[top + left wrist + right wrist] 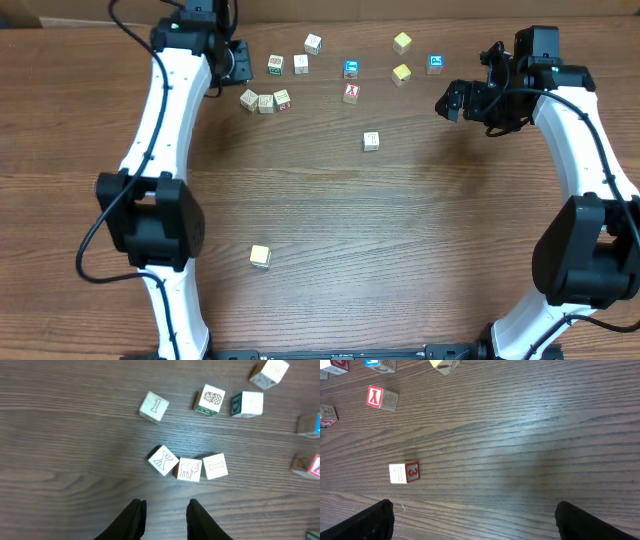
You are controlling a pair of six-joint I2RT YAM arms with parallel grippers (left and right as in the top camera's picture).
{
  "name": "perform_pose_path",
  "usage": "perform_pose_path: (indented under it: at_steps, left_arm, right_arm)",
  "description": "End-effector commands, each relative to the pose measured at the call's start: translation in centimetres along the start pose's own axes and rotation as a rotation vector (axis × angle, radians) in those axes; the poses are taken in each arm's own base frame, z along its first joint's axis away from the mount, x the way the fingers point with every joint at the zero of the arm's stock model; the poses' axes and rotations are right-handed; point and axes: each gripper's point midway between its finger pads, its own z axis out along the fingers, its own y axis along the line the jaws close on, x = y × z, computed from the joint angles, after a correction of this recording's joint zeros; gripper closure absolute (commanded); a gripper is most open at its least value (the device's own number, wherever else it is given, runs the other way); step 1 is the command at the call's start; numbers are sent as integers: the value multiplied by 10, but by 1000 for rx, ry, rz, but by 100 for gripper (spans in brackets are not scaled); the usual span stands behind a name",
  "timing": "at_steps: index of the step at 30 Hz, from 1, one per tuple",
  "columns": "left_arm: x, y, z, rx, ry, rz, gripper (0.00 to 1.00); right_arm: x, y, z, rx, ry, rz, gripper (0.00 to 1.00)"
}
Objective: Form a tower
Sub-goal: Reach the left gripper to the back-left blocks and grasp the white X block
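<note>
No tower yet: every cube [260, 256] lies single on the desk [400, 230].
Left hand [165, 508] hovers near a row of three cubes [189, 466], fingers barely apart, empty; right hand [474, 510] spread wide, empty too. All the stacking is left.

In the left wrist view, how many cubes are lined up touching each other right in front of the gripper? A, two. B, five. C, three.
C: the X cube, the animal cube and the bone cube sit side by side in one touching row.
</note>
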Motion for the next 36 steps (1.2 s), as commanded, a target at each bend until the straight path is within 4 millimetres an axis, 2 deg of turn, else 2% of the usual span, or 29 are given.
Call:
perform_pose_path:
  at_steps: [1,3,7,15,18,26,30,33,36]
  left_arm:
    - [7,-9,33,-10,28,48,74]
    - [10,-5,50,-41,37,62,73]
    - [19,-2,75,-61,73,102,65]
    - [33,11,102,-126,115,117,61]
    - [32,14,109,-143,108,134,56]
    - [38,15,130,-145,123,163,51]
    - [39,14,130,-139,126,163,55]
    - [43,3,130,-72,145,197,55]
    - [45,2,130,-64,156,235,55]
  right_arm:
    - [-12,6,-15,-3,-51,-13,0]
    - [-12,6,-15,-3,-51,-13,0]
    - [-12,6,-15,-3,-51,-13,0]
    - [-12,6,-15,-3,-51,-13,0]
    - [-12,6,-15,-3,-51,-13,0]
    - [-12,6,-15,-3,-51,-13,0]
    - [-12,6,-15,-3,-51,-13,0]
    - [-12,6,-15,-3,-51,-13,0]
    - [-12,6,-15,-3,-51,-13,0]
